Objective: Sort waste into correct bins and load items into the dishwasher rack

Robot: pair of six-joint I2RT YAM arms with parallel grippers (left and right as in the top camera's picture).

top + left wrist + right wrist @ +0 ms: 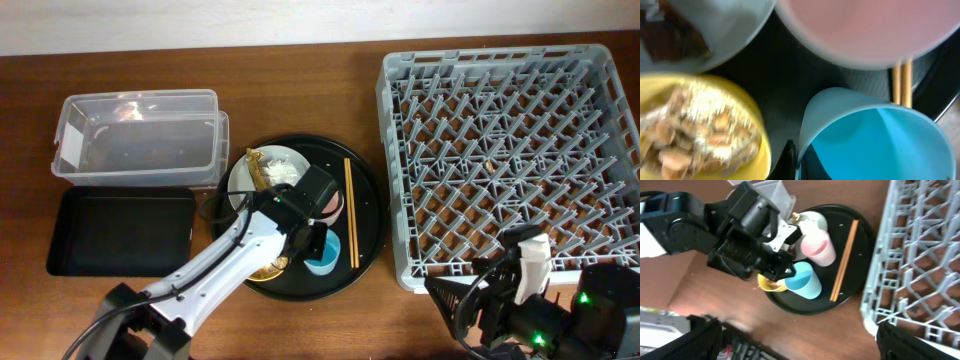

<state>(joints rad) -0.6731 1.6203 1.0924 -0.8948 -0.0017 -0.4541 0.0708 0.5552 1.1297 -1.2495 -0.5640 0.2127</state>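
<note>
we are seeing even, bright light overhead, glare whitening the clear tub. the left wrist view is blurring badly: pink cup and yellow bowl are swimming out of focus.

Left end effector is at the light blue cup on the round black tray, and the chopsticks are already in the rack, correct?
No. The chopsticks lie on the round black tray, not in the dishwasher rack, as the overhead view shows. The left end effector is at the light blue cup on that tray.
</note>
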